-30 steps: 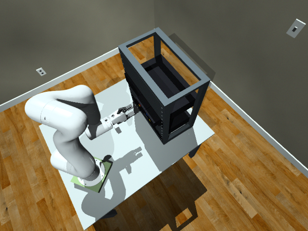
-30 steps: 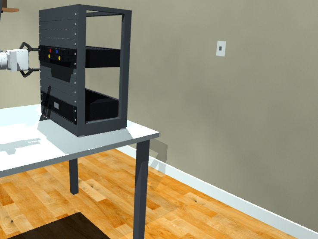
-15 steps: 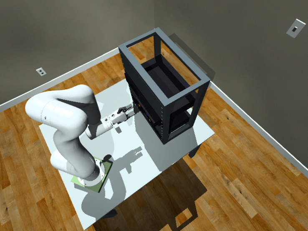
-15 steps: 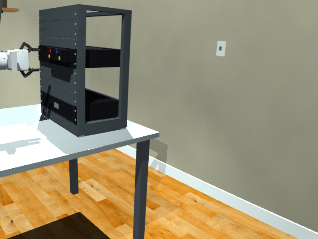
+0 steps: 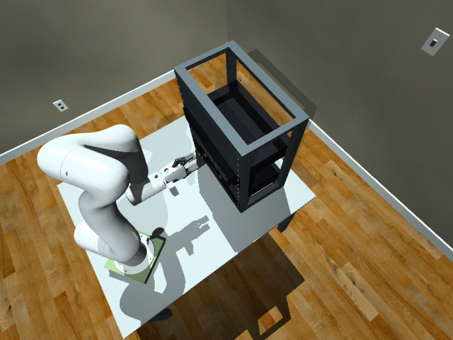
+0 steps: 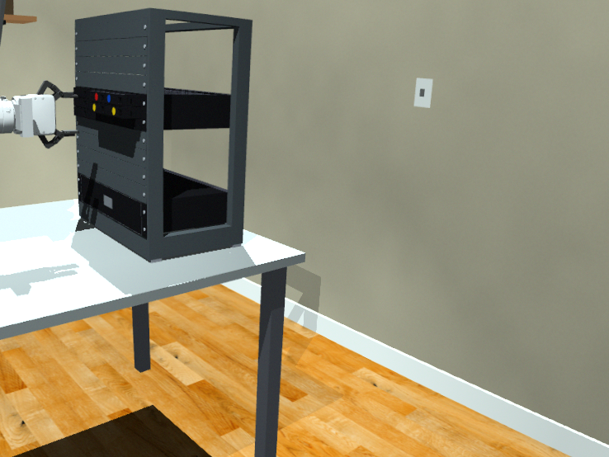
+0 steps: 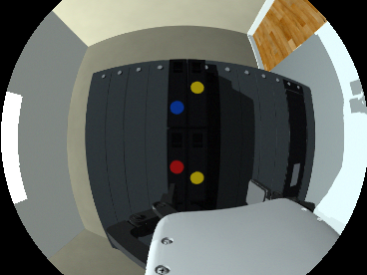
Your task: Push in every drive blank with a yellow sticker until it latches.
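Observation:
The dark open-frame rack (image 5: 237,120) stands upright on the white table, also in the side view (image 6: 152,133). A black row of drive blanks sits in its upper front. In the wrist view the blanks carry a yellow sticker (image 7: 197,88), a blue one (image 7: 176,108), a red one (image 7: 176,167) and a second yellow one (image 7: 197,177). The side view shows the two yellow stickers (image 6: 94,107) (image 6: 113,110) below the red and blue ones. My gripper (image 6: 73,114) (image 5: 193,162) is open and empty. It stands level at the rack's front, fingertips at the face, one level with the drive row and one below it.
A larger black unit (image 6: 110,206) fills the rack's bottom bay. The rack stands near the table's far right corner, with walls close behind it. My arm's base (image 5: 135,259) sits on a green plate at the table's near left.

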